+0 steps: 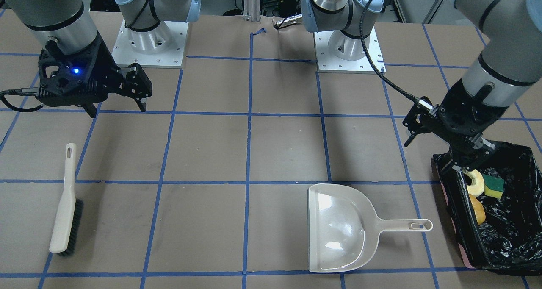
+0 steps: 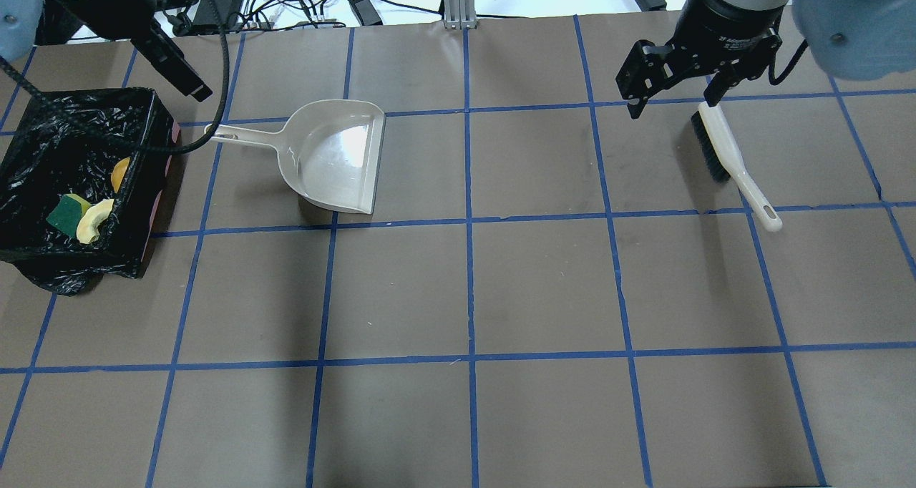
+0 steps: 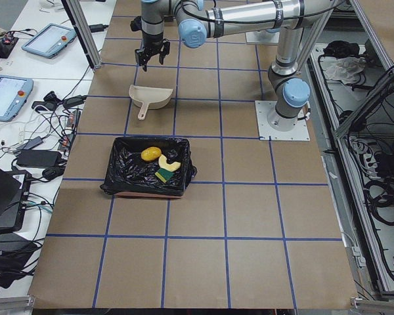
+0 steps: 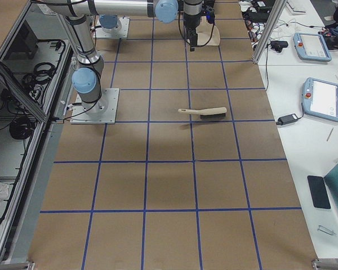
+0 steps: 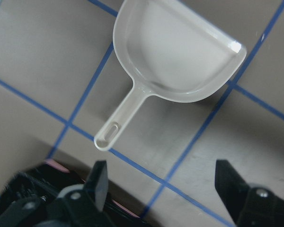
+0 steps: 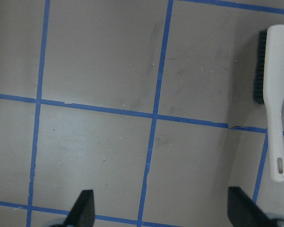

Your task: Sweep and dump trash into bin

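Note:
The bin (image 2: 43, 137) with its black bag stands at the table's left end. In it lie the tan crust (image 2: 94, 221), the green-sided sponge (image 2: 68, 212) and the golden-brown lump (image 2: 120, 174). All three also show in the front view: the crust (image 1: 475, 182), the sponge (image 1: 493, 186) and the lump (image 1: 478, 210). My left gripper (image 1: 465, 164) hangs open and empty above the table by the dustpan's handle. The left wrist view shows its gripper (image 5: 161, 189) with the jaws apart. My right gripper (image 2: 673, 105) is open and empty, raised above the brush.
The beige dustpan (image 2: 333, 155) lies empty on the table beside the bin, its handle pointing at the bin. The white brush (image 2: 723, 152) with dark bristles lies flat on the right side. Blue tape lines grid the brown table.

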`<state>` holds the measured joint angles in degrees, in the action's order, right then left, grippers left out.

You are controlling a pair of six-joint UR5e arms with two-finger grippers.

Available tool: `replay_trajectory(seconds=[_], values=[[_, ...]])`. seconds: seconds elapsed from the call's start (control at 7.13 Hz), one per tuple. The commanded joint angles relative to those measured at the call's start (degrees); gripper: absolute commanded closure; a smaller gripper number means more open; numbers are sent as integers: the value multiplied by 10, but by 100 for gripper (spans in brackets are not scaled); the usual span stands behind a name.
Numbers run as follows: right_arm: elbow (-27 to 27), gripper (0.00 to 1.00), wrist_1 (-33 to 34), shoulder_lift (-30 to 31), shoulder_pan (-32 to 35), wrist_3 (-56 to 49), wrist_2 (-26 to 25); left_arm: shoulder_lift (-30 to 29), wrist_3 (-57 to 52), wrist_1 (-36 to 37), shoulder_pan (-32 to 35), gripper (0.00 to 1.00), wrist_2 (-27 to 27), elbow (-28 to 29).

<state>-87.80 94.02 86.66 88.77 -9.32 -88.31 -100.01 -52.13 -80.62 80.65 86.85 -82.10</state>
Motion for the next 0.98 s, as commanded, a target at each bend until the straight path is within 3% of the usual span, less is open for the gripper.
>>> replay_trajectory(seconds=[0.0,0.42,0.84], values=[[-1,0,0,0,0,0,1,24,264,-33,37,12,0,-2],[-1,0,0,0,0,0,2,70,473,-93,45,0,2,-17],[-1,0,0,0,0,0,1,90,511,-68,45,0,1,-53]])
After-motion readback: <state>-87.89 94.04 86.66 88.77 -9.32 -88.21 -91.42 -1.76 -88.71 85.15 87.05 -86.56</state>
